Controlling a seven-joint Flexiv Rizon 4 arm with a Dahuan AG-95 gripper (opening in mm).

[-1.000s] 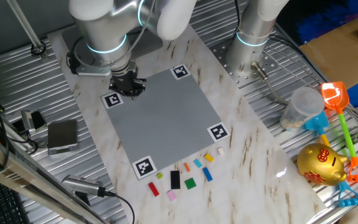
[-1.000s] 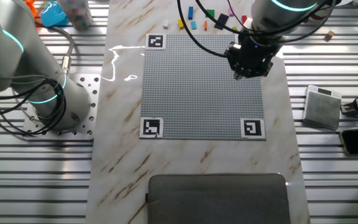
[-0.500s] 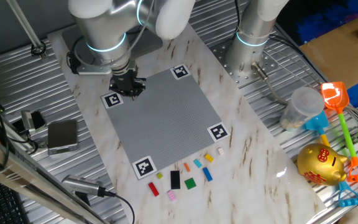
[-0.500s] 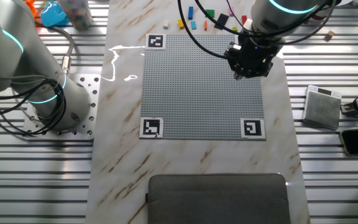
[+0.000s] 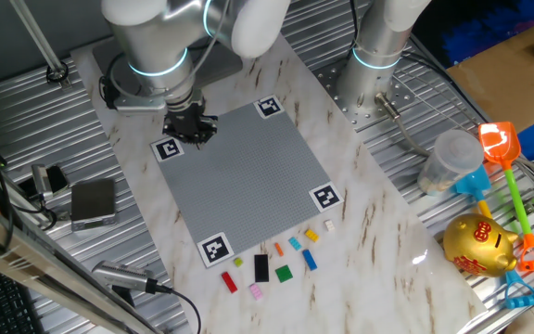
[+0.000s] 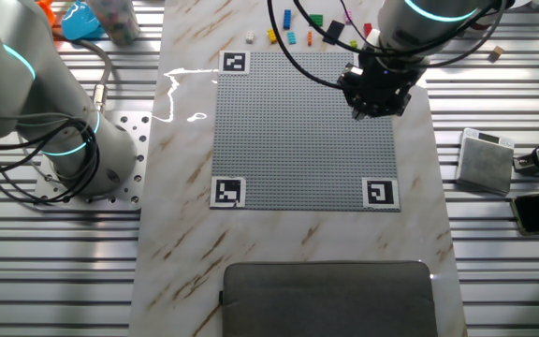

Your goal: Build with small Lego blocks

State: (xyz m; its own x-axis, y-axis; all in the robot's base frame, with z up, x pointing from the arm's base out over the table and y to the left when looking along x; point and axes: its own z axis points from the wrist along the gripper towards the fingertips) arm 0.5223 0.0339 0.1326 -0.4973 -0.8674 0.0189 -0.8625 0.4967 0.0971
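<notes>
The small Lego blocks lie loose on the marble board beside the grey studded plate [image 5: 248, 172]: a red one [image 5: 229, 282], a black one [image 5: 261, 267], a green one [image 5: 284, 273], a pink one [image 5: 257, 291], a blue one [image 5: 310, 261], plus orange, yellow and whitish ones. In the other fixed view they sit at the top edge, with the green one [image 6: 315, 21] among them. My gripper [image 5: 191, 131] hangs over the plate's far side, near a corner marker [image 5: 166, 148], far from the blocks. It also shows in the other fixed view [image 6: 375, 101]. Its jaws are too dark to read, and nothing shows in them.
A second arm's base [image 5: 376, 56] stands at the board's back right. A plastic cup [image 5: 448, 158], toy spade [image 5: 499, 148], gold piggy bank [image 5: 478, 243] and rake [image 5: 519, 289] lie at the right. A grey box [image 5: 93, 202] and cables lie at the left. A dark pad [image 6: 330, 300] lies beyond the plate.
</notes>
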